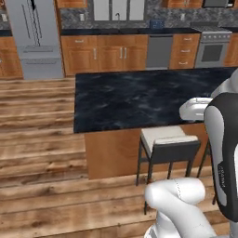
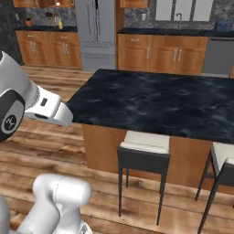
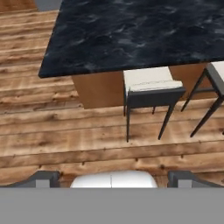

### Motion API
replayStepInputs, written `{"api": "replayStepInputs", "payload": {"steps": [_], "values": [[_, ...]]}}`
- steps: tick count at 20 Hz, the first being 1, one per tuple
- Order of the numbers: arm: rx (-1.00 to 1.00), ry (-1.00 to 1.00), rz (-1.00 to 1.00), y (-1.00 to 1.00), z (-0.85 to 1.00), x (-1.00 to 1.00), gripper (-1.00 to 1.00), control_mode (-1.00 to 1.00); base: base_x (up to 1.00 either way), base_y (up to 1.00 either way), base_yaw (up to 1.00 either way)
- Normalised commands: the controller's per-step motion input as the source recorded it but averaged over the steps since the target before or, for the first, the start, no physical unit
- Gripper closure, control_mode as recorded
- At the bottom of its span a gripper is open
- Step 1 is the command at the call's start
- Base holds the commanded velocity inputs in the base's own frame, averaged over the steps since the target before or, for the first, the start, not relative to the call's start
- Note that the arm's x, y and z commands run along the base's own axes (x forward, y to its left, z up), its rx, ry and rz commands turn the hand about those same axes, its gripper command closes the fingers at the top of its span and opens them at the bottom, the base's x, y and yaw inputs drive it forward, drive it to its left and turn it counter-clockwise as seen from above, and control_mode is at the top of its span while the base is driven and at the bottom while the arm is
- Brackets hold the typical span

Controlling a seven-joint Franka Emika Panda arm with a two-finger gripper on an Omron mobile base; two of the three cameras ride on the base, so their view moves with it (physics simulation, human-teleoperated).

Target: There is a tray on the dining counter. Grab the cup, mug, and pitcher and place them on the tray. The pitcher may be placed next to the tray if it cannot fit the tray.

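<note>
- The long black white-veined marble dining counter (image 3: 131, 33) on its wooden base lies ahead of the jaws.
- The jaws stand wide apart, holding nothing.
- A dark-framed stool with cream seat (image 3: 151, 87) stands at the counter edge, over the wooden plank floor (image 3: 52, 140).

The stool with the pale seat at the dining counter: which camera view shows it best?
The hand view shows the stool best: seat, backrest and legs, from above, tucked against the dining counter. The right base view shows it whole too, from behind. In the left base view the stool is partly hidden by the arm.
</note>
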Motion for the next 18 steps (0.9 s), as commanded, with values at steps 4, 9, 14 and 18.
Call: {"api": "replayStepInputs", "payload": {"steps": [4, 9, 14, 18], "values": [[0.0, 0.0, 0.0, 0.0, 0.0, 0.0, -1.0, 1.0, 0.0, 1.0, 0.0], [0.0, 0.0, 0.0, 0.0, 0.0, 0.0, -1.0, 1.0, 0.03, 1.0, 0.0], [0.0, 0.0, 0.0, 0.0, 0.0, 0.0, -1.0, 1.0, 0.08, 1.0, 0.0], [0.0, 0.0, 0.0, 0.0, 0.0, 0.0, -1.0, 1.0, 0.18, 1.0, 0.0]]}}
